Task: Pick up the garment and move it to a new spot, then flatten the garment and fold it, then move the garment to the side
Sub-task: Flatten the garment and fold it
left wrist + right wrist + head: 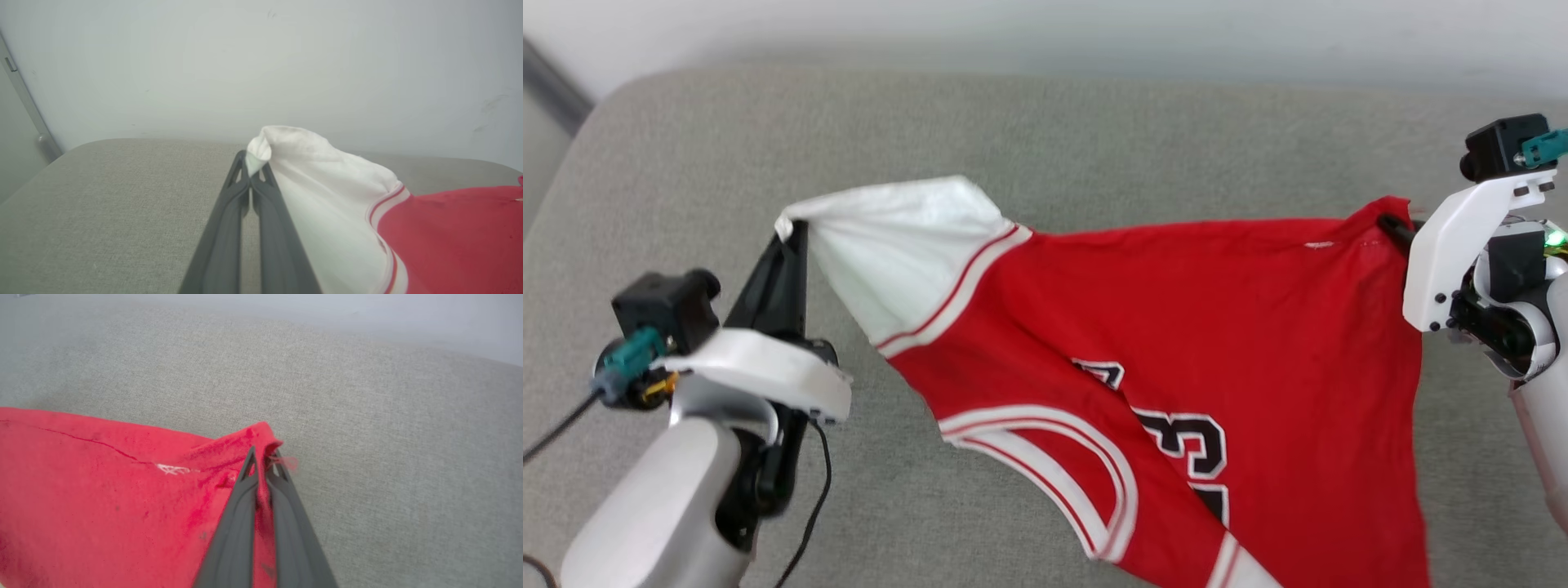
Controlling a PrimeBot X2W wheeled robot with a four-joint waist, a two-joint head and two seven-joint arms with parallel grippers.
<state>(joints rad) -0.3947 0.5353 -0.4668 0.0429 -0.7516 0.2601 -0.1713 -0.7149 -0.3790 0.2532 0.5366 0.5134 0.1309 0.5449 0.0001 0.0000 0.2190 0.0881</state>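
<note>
From my end, the left pincer (793, 233) is clamped on the tip of the shirt's (1241, 327) white sleeve (898, 245). The right pincer (1393, 225) is pinched tight on a red corner, right by a small white mark. The shirt hangs stretched between the two, up off the grey cushion (1094, 139). Its top edge is pulled pretty straight and the rest droops toward me, with black numbers and the striped collar showing. There's a pale wall (261, 61) behind.
</note>
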